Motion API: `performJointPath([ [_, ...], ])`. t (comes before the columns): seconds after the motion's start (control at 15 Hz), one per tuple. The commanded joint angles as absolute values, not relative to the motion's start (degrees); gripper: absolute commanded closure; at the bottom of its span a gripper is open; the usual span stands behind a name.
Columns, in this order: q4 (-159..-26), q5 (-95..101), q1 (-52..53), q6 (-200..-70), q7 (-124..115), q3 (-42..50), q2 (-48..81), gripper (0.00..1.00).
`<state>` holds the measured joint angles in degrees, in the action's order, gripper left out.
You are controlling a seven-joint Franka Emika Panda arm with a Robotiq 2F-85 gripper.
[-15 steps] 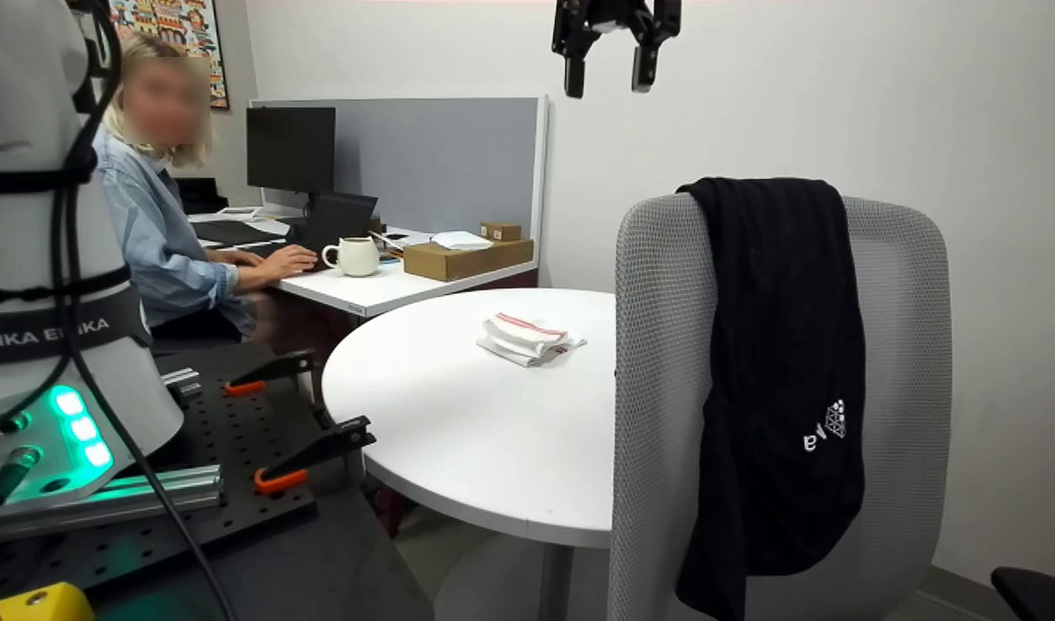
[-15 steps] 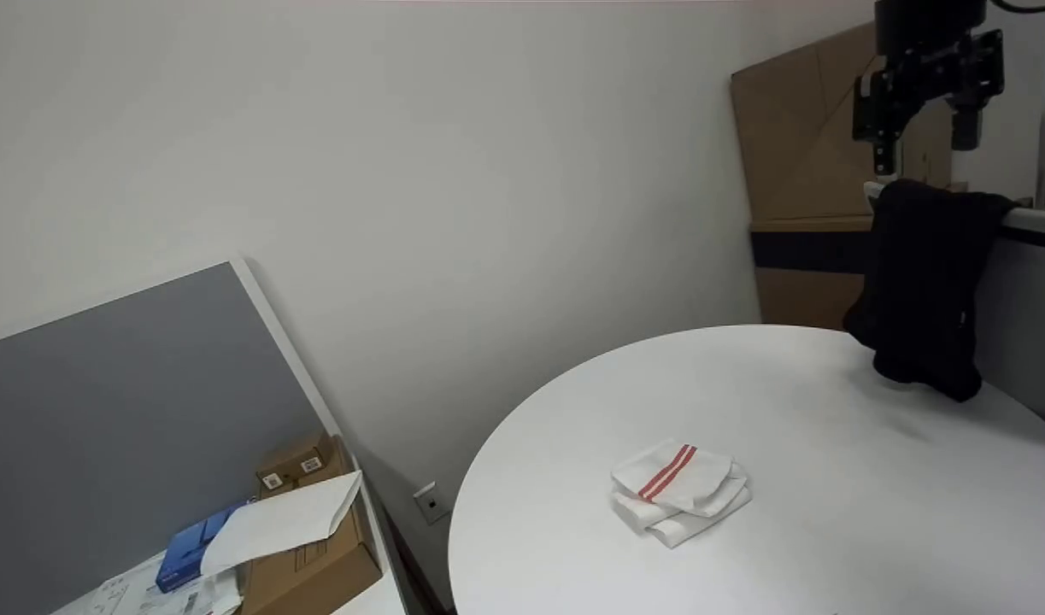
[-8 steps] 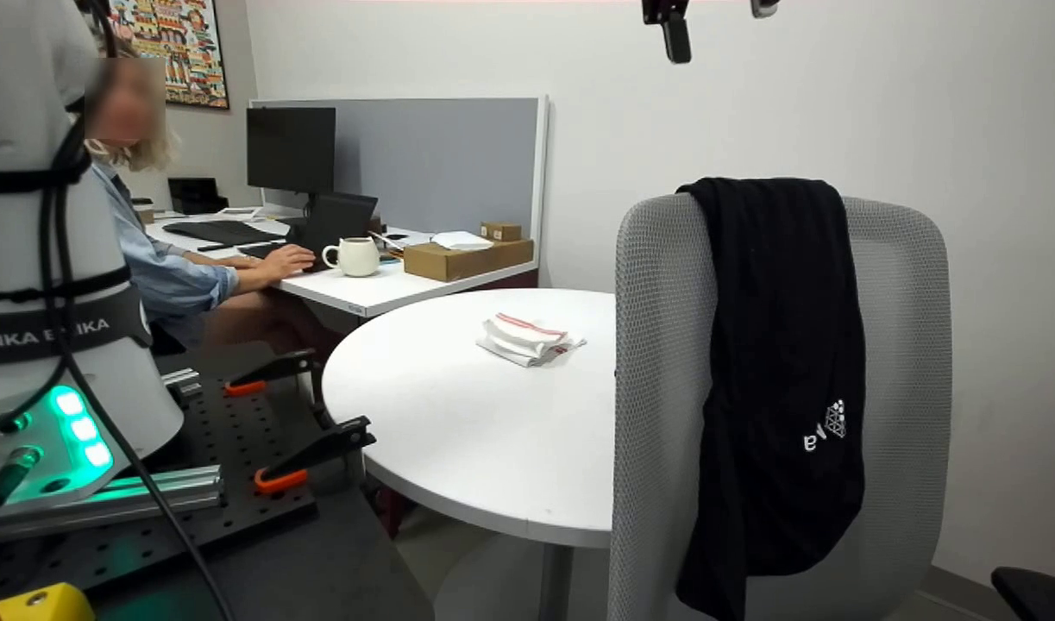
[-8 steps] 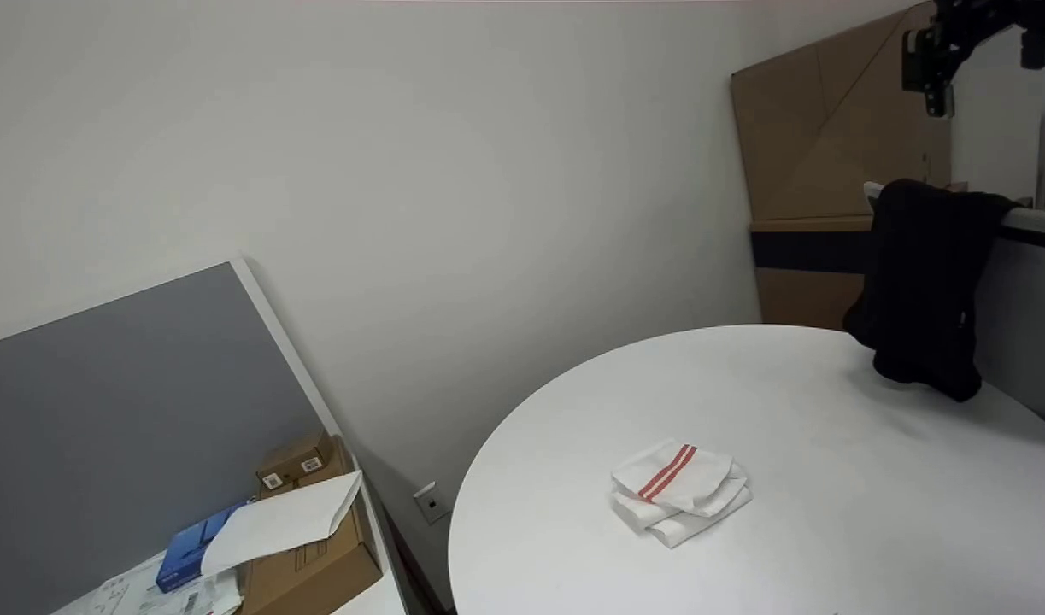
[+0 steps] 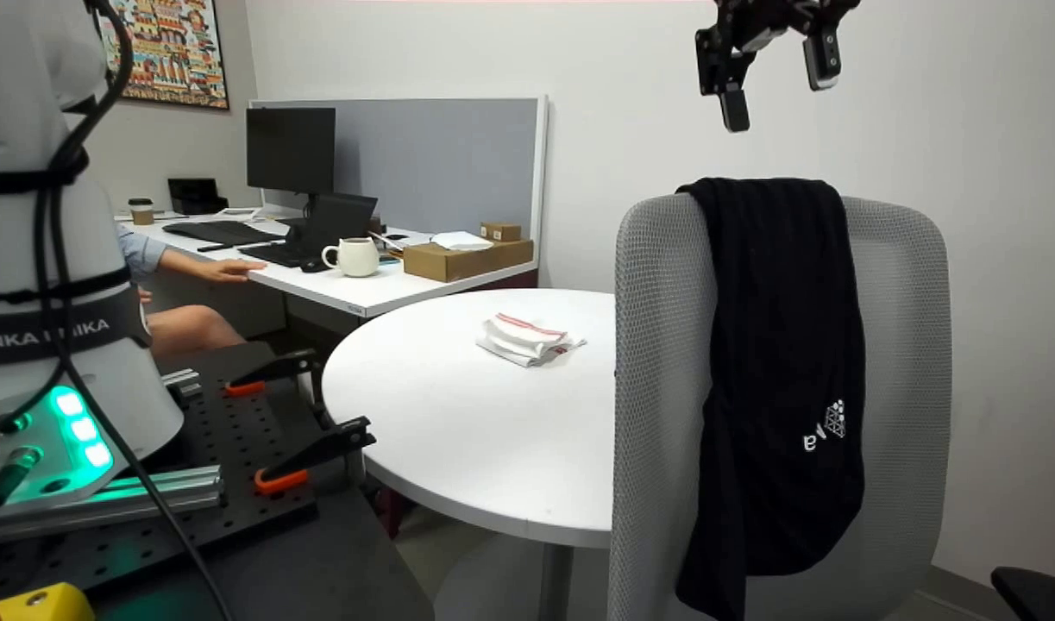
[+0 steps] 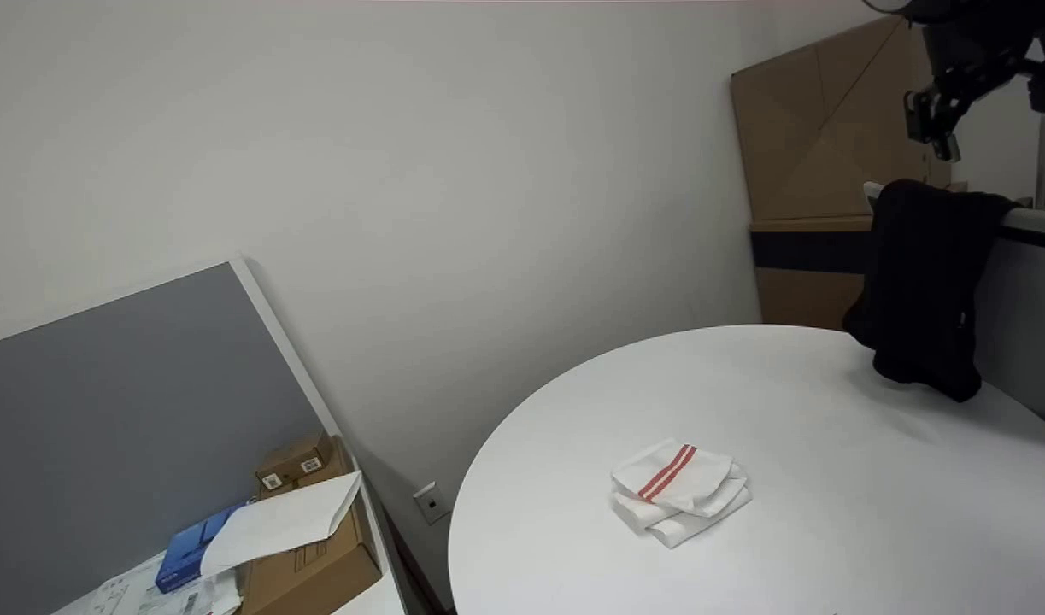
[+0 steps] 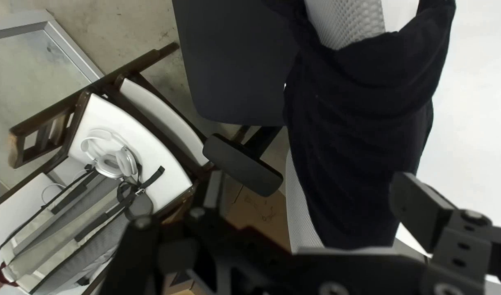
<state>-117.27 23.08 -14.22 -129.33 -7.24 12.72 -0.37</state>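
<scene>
A black cloth garment (image 5: 781,371) with a white print is draped over the top of a grey mesh chair back (image 5: 907,362). My gripper (image 5: 779,97) is in the air above it, apart from it, its jaws wide with nothing between them. In an exterior view the gripper (image 6: 995,121) again hangs over the garment (image 6: 919,290). From the wrist, the garment (image 7: 357,123) fills the middle right, beyond the spread fingers (image 7: 416,209). On the white round table (image 6: 556,547) lies a folded white cloth (image 6: 683,491) with red stripes.
A desk (image 5: 329,293) at the back holds a monitor (image 5: 291,148), a mug (image 5: 354,257) and cardboard boxes (image 5: 471,259). A person's arm (image 5: 208,269) rests there. Large cardboard (image 6: 838,137) leans behind the chair. The wrist view shows an armrest (image 7: 242,164) and headphones (image 7: 111,162) on a seat.
In an exterior view my gripper has gone right, up and then back down over the garment, turning somewhat. The person has shifted mostly out of sight. Garment and white cloth are unmoved.
</scene>
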Motion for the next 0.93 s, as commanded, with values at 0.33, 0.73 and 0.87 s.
performJointPath([
  [0.33,-111.5,21.4,-11.8,-128.6,-6.7,12.0,5.9,0.00],
  [0.73,-111.8,22.8,-11.1,-128.7,-7.3,12.1,8.2,0.00],
  [0.87,-111.9,22.9,-11.0,-128.7,-7.3,12.1,9.0,0.00],
])
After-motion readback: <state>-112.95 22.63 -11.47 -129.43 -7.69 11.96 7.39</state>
